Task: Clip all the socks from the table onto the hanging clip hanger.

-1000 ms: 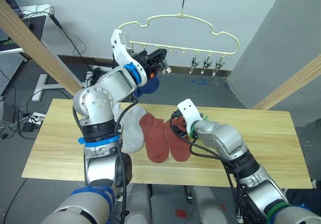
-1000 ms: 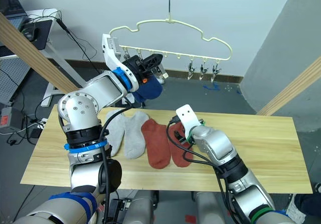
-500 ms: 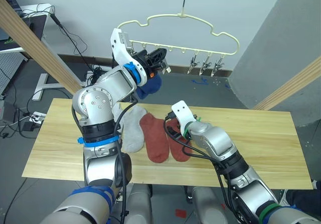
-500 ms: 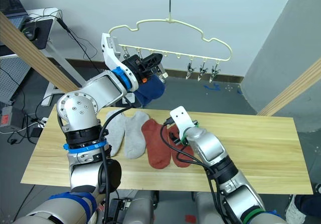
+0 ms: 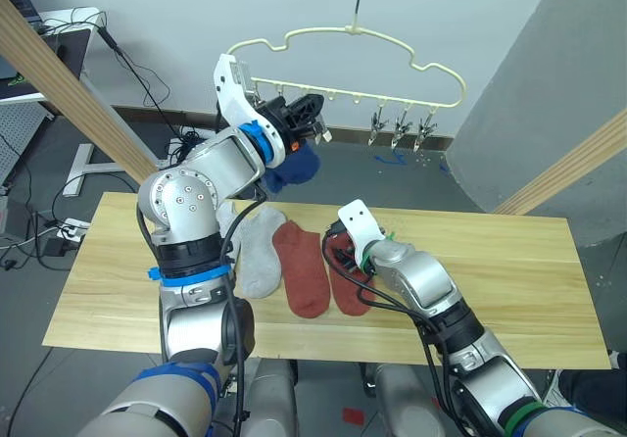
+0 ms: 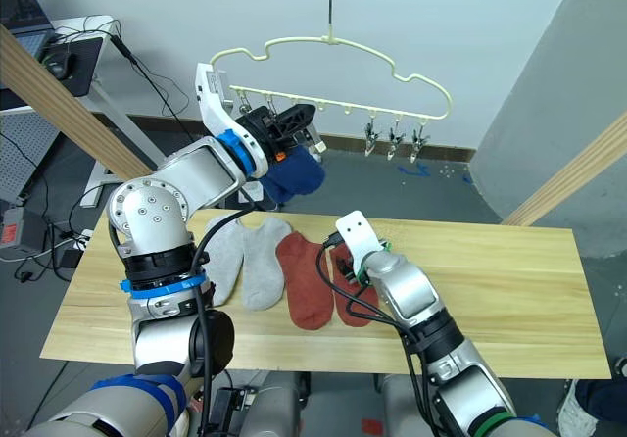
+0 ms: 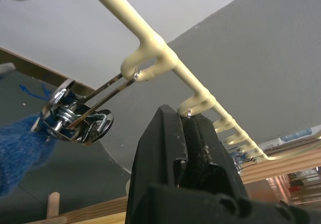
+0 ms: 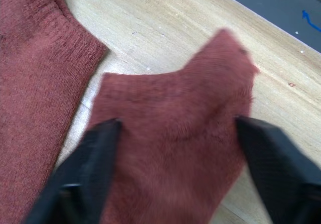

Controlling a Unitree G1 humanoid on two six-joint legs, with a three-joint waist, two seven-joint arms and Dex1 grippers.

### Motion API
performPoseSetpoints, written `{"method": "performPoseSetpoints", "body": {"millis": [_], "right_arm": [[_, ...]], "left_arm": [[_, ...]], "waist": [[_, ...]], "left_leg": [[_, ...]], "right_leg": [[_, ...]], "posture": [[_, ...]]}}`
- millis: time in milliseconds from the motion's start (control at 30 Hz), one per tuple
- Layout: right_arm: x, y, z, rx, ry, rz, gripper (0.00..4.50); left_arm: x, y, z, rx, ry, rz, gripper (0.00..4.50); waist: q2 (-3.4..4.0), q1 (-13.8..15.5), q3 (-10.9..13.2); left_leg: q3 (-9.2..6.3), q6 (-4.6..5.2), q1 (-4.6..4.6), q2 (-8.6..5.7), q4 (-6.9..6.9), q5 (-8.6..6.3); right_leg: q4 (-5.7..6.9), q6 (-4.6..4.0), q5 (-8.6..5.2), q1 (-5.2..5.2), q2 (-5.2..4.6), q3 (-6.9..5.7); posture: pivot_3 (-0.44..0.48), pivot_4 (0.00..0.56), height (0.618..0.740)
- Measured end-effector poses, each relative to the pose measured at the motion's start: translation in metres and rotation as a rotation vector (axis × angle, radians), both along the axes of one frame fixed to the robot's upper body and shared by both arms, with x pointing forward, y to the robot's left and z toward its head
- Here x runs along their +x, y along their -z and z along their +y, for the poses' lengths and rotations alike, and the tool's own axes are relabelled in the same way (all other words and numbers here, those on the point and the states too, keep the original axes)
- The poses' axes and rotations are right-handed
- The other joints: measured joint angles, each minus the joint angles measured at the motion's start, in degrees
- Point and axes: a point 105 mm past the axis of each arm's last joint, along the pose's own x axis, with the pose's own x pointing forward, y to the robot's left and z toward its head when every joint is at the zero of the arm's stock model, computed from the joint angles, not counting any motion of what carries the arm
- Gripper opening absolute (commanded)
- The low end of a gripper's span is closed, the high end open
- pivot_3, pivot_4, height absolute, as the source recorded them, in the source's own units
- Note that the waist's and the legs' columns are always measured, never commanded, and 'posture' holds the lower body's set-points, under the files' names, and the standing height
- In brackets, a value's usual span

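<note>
Shifted slightly back over rust sock (image 8: 170, 148) on table (image 5: 549, 270), right gripper (image 8: 173, 169) spread wide, pick pending; left gripper (image 7: 183, 133) pinched shut at clip hanger (image 5: 431, 65) by clipped blue sock (image 5: 294, 168).

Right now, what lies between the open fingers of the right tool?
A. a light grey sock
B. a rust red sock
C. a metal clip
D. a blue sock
B: the right wrist view shows the right tool open, its two fingers straddling a rust red sock that lies on the table.
</note>
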Motion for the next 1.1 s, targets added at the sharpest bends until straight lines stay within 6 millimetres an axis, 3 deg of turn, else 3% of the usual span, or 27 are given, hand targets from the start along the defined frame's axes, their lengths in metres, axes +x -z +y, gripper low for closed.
{"method": "performPoseSetpoints", "body": {"millis": [167,333,433,733,1100], "right_arm": [[0.001,0.000,-0.002,0.007,0.008,0.003,0.76],[-0.002,-0.001,-0.003,0.016,-0.004,0.018,0.76],[-0.005,-0.011,-0.004,0.050,-0.026,0.003,0.76],[-0.009,-0.098,0.016,0.198,-0.136,-0.201,0.76],[-0.009,-0.134,0.023,0.245,-0.173,-0.269,0.76]], "left_arm": [[0.000,0.000,0.000,-0.003,0.002,0.000,0.00],[-0.003,0.000,-0.001,-0.022,0.029,0.014,0.00],[-0.004,-0.001,0.004,-0.061,0.038,0.030,0.00],[-0.003,-0.002,0.007,-0.101,0.058,0.058,0.00],[-0.003,-0.003,0.008,-0.084,0.054,0.053,0.00]], "waist": [[0.00,0.01,0.00],[0.01,0.01,0.01],[0.00,0.04,0.22],[0.04,-0.14,0.32],[0.04,-0.12,0.33]], "left_leg": [[0.00,0.00,0.00,0.00,-0.01,0.00],[0.00,0.00,0.00,0.00,-0.05,0.00],[0.00,0.00,-0.01,0.00,-0.06,0.00],[0.00,-0.02,0.00,0.00,-0.22,0.01],[0.01,-0.07,0.01,0.00,-0.33,0.04]], "right_leg": [[0.00,0.00,0.00,0.00,0.00,0.00],[-0.02,0.15,-0.09,-0.01,0.00,0.00],[-0.02,0.16,-0.09,-0.02,-0.01,0.00],[-0.04,0.16,-0.10,-0.08,-0.01,-0.01],[-0.06,-0.09,0.05,-0.12,-0.04,-0.02]], "posture": [[-0.012,0.403,0.740],[-0.013,0.402,0.740],[-0.014,0.400,0.740],[-0.028,0.393,0.740],[-0.026,0.390,0.740]]}}
